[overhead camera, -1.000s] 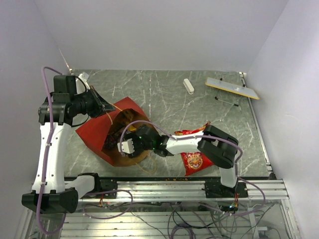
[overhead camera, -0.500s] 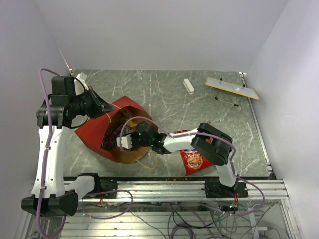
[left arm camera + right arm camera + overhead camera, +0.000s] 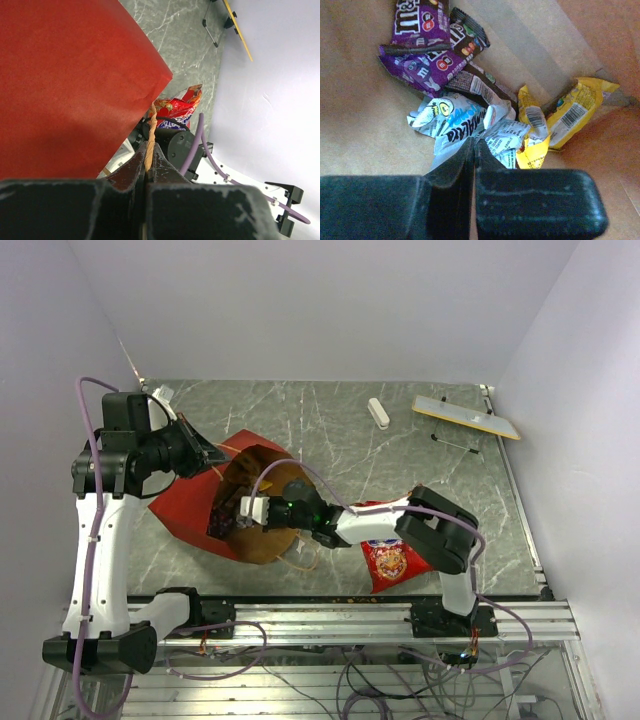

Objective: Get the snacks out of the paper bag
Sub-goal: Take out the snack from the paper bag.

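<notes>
The paper bag lies on its side, red outside, its brown mouth facing right. My left gripper is shut on the bag's tan twisted handle, holding the mouth up. My right gripper reaches inside the bag. There its fingertips are shut, pinching the edge of a silver wrapped snack. Purple candy packs and yellow ones lie around it on the kraft floor. The red chip bag lies on the table outside, partly under the right arm.
A small white oblong block and a flat grey strip with a yellow edge lie at the back right, with a thin black rod near them. Walls close in left, right and behind. A metal rail runs along the near edge.
My right gripper rose a little inside the bag and went from open to shut over the silver wrapper. The left gripper kept hold of the handle; the bag's mouth shifted slightly.
</notes>
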`<state>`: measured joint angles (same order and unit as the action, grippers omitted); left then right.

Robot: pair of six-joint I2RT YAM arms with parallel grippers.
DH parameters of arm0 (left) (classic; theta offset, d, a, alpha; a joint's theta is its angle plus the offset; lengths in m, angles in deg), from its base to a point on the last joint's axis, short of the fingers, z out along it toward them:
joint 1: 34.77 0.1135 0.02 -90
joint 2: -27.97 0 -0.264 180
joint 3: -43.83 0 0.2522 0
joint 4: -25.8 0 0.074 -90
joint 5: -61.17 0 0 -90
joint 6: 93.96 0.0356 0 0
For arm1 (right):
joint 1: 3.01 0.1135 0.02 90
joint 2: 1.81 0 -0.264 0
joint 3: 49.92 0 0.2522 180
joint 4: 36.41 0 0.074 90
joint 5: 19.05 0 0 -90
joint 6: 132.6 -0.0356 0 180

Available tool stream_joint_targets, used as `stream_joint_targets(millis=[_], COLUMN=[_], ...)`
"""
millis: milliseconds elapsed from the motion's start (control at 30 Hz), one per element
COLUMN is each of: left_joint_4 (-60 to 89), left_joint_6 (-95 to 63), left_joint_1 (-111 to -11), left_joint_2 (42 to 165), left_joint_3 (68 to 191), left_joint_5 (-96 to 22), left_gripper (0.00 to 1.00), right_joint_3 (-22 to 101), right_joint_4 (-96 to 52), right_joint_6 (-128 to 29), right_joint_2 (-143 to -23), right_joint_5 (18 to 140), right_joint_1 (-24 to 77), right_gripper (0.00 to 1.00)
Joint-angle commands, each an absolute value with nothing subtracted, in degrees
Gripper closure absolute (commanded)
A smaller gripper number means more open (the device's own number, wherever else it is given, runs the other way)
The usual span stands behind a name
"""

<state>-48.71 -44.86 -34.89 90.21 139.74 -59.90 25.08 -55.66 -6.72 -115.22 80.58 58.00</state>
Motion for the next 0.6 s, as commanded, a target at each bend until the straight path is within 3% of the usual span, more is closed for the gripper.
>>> stream_joint_targets(millis=[0, 333, 567], left_joint_4=[-48.7, -48.1, -46.3], left_joint_6=[-43.9, -42.2, -42.1], left_joint_1=[-35.0, -35.0, -35.1], left_joint_2=[89.5, 90.4, 91.3], left_joint_3=[140.6, 140.9, 139.6], left_joint_5=[-59.7, -59.3, -59.4], left_gripper=[0.93, 0.93, 0.93], right_joint_3=[23.6, 15.8, 9.7], right_joint_4=[-57.6, -50.9, -35.1], right_joint_6=[-11.2, -20.4, -18.6], right_joint_2=[-109.6, -94.7, -77.8], right_joint_5=[81.8, 90.9, 91.7], right_joint_1=[57.7, 57.6, 57.7], right_gripper=[1.00, 1.00, 1.00])
